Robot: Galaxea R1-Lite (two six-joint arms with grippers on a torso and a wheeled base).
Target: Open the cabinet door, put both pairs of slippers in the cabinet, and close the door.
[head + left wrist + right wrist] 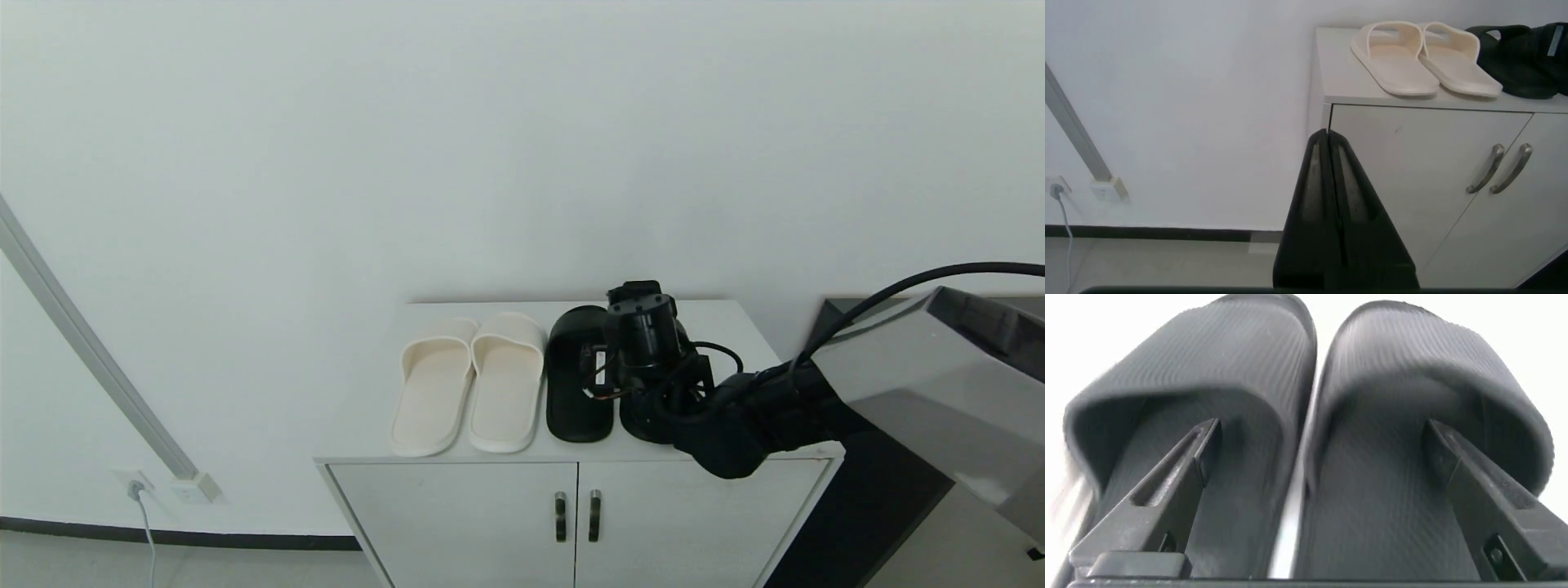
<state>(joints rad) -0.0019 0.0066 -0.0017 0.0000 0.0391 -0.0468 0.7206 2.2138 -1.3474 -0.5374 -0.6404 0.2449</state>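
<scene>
Head view: cream slippers (465, 384) and black slippers (575, 392) lie side by side atop the white cabinet (457, 523), whose doors are closed. Left wrist view: the left claw (1328, 140) is pressed together, near the cabinet's front corner. Right wrist view: the right claw (1323, 429) is spread, one finger over each black slipper's footbed.

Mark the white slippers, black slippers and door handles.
white slippers (502, 396): head view, footbed of the one beside the black pair.
black slippers (1372, 482): right wrist view, one footbed.
door handles (560, 516): head view, left door's bar.
</scene>
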